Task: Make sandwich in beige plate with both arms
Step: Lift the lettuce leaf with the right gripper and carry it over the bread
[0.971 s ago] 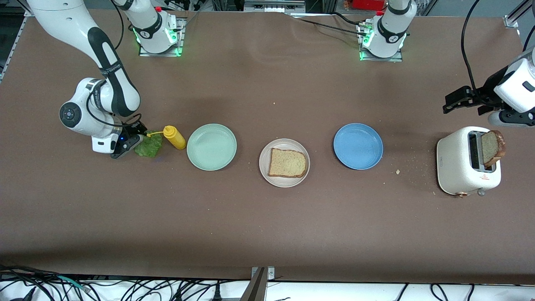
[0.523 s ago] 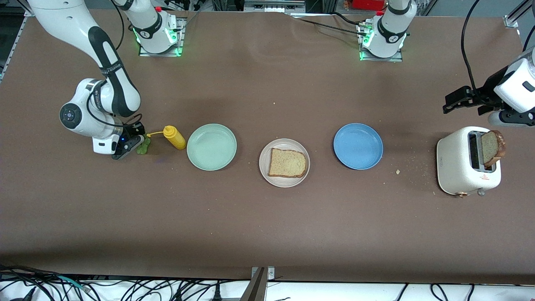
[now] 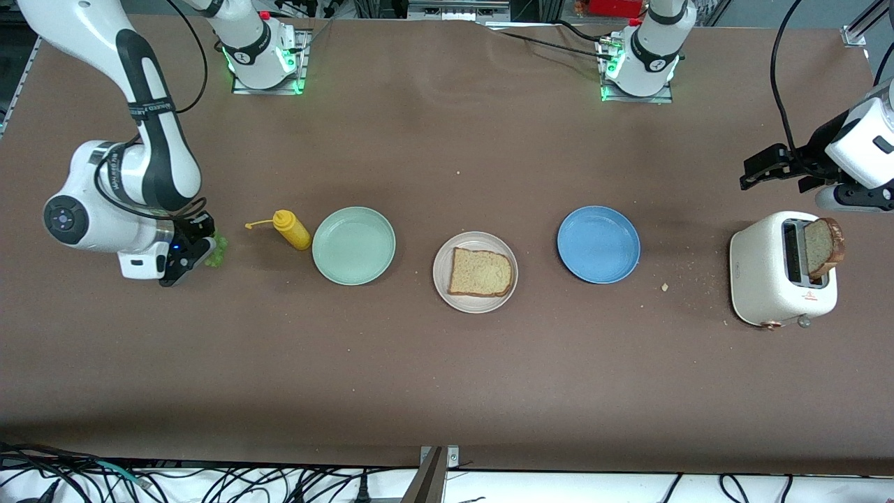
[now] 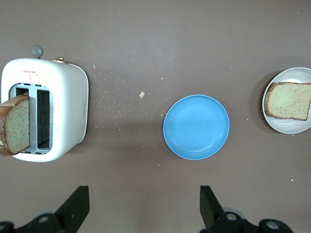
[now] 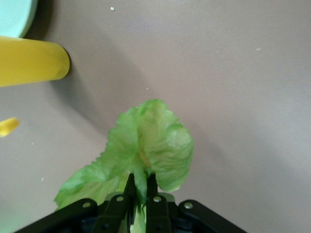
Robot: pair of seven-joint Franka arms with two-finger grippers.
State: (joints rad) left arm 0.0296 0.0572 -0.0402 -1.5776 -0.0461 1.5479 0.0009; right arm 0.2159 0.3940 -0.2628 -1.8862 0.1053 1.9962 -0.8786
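Right pincer (image 5: 139, 194) pinches a ruffled green lettuce leaf (image 5: 146, 145) above the table; left pincer (image 4: 143, 206) waits, spread wide

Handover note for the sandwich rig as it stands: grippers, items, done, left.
Right gripper: shut on the lettuce leaf, above the table at the right arm's end, beside the yellow squeeze bottle.
Left gripper: open, empty, waiting near the toaster.
Beige plate: between the mint-green plate and the blue plate, with one bread slice on it.
Second slice: standing in the toaster.
Done: bottom slice placed, lettuce gripped.
Left: put lettuce on the slice, then top with the toaster slice.
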